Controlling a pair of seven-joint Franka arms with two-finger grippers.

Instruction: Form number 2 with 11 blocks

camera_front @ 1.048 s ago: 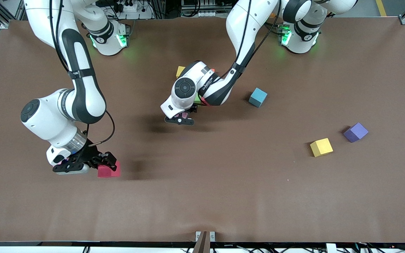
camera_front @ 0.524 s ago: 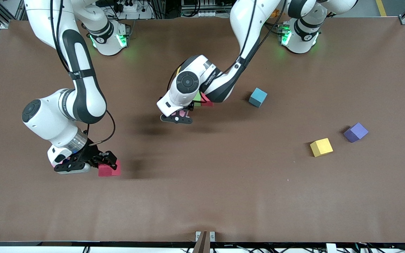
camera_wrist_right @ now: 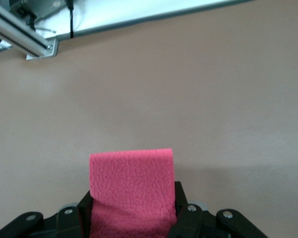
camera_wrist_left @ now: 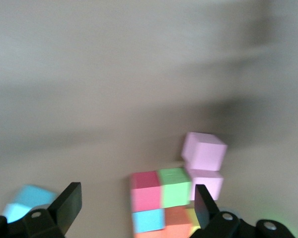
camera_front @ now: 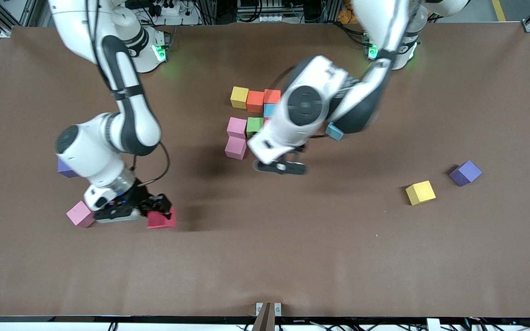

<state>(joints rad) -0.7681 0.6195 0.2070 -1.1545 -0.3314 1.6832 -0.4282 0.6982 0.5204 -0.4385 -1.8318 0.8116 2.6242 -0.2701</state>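
A part-built figure of blocks lies mid-table: yellow (camera_front: 239, 97), two orange (camera_front: 255, 101), light blue (camera_front: 269, 110), pink (camera_front: 236, 127), green (camera_front: 255, 125) and another pink (camera_front: 235, 147). My left gripper (camera_front: 279, 166) hangs open and empty over bare table beside it. In the left wrist view the left gripper (camera_wrist_left: 136, 198) frames the red (camera_wrist_left: 145, 191) and green (camera_wrist_left: 175, 186) blocks below. My right gripper (camera_front: 154, 212) is shut on a red block (camera_front: 161, 219) high over the table near the right arm's end, and the block (camera_wrist_right: 131, 188) fills the right gripper (camera_wrist_right: 131, 210).
A loose pink block (camera_front: 81, 214) lies beside the right gripper, and a purple cube (camera_front: 65, 169) shows partly under the right arm. Toward the left arm's end lie a light blue block (camera_front: 334, 132), a yellow block (camera_front: 420, 192) and a purple cube (camera_front: 465, 173).
The left arm swung off the figure toward its own end, uncovering the blocks. The right gripper carried the red block toward the middle, uncovering the pink block and a purple cube.
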